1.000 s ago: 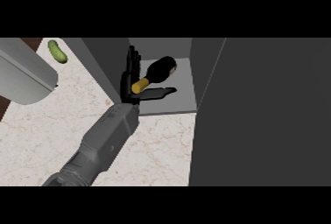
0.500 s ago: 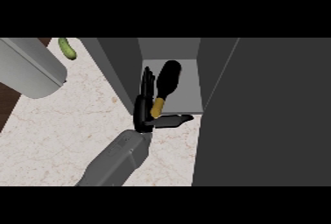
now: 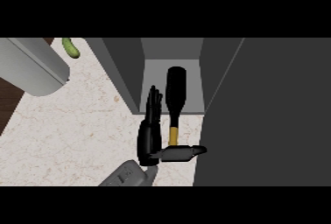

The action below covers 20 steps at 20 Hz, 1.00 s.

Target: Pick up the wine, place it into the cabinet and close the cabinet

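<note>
The wine bottle [image 3: 176,87] is black with a yellow neck [image 3: 173,134]. Its body is inside the open cabinet [image 3: 155,74], and the neck reaches toward me past the shelf's front edge. My left hand [image 3: 150,135] is open just left of the bottle. Its straight fingers [image 3: 154,103] run alongside the bottle and its thumb [image 3: 184,152] sticks out to the right below the neck. I cannot tell whether the hand touches the bottle. The right hand is out of view.
The cabinet's open door [image 3: 271,109] is a large dark panel filling the right side. A grey rounded appliance [image 3: 32,65] and a green cucumber [image 3: 70,47] sit at the upper left. Speckled counter [image 3: 71,131] lies left of the arm.
The hand was open beside the bottle's neck a second ago. It has since drawn back toward me. The bottle now reaches further out of the cabinet.
</note>
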### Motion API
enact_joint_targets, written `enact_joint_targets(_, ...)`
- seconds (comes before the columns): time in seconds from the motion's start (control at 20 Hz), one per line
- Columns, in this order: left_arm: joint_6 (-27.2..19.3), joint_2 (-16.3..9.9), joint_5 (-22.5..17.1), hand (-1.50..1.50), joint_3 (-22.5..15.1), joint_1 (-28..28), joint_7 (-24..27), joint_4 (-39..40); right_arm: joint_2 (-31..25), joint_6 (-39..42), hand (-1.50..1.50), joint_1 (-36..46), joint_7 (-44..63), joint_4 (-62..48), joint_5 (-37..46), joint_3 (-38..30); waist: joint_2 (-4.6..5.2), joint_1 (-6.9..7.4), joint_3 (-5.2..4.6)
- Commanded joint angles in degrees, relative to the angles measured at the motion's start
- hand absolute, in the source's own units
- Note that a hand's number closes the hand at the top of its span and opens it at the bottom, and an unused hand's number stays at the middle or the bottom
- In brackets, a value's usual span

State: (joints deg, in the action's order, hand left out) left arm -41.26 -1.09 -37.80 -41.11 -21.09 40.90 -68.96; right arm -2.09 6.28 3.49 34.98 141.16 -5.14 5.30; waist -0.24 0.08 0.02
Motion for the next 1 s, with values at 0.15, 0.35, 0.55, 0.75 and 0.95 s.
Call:
enact_joint_targets(0.15,-9.47,-4.79,6.18,-1.5,-5.17,9.98,-6.4,-18.82,0.1,-0.55,-1.5,0.37,0.89,3.05,-2.23,-1.11,-0.03,0.43,0.01)
enact_joint_targets(0.35,-10.51,-4.26,9.68,-1.5,-5.05,11.73,-8.5,-21.29,-1.46,0.12,-1.5,1.22,4.03,4.3,-6.22,-3.57,0.14,-0.04,-0.01)
enact_joint_targets(0.55,-7.89,-10.06,9.87,-1.5,-7.34,17.07,-10.45,-31.9,-0.8,2.95,-1.5,-0.96,-0.8,-0.32,-6.35,-1.67,0.15,0.1,0.01)
enact_joint_targets(0.75,-3.97,-14.81,10.33,-1.5,-8.17,22.15,-7.5,-34.81,-0.98,3.37,-1.5,-1.34,3.63,3.2,-10.13,-1.59,0.13,0.03,-0.02)
enact_joint_targets(0.95,-1.97,-18.7,10.74,-1.5,-8.5,24.98,-8.52,-39.31,-1.65,5.38,1.5,-3.31,6.22,4.43,-9.02,1.89,0.12,-0.07,-0.02)
